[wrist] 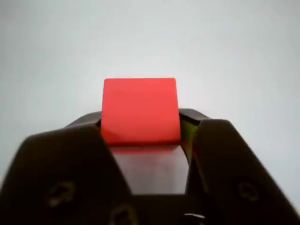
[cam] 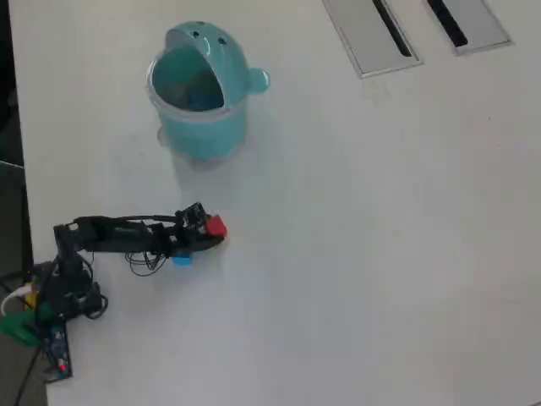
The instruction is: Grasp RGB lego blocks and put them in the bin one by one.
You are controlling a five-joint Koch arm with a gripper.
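The red block (wrist: pixel 139 110) fills the middle of the wrist view, between my gripper's (wrist: pixel 140 136) two dark jaws, which press against its left and right sides. In the overhead view the red block (cam: pixel 216 227) sits at the tip of my gripper (cam: pixel 211 230), low over the white table. The blue block (cam: pixel 182 260) lies just beside and partly under the arm. A thin yellow-green sliver (wrist: pixel 185 130) shows behind the right jaw; I cannot tell what it is. The light-blue bin (cam: pixel 203 135) stands above the gripper in the overhead view, lid tipped back, mouth open.
Two grey slotted panels (cam: pixel 372 34) (cam: pixel 469 21) are set into the table at the top right of the overhead view. The arm's base and cables (cam: pixel 51 296) sit at the table's left edge, beside a dark drop-off.
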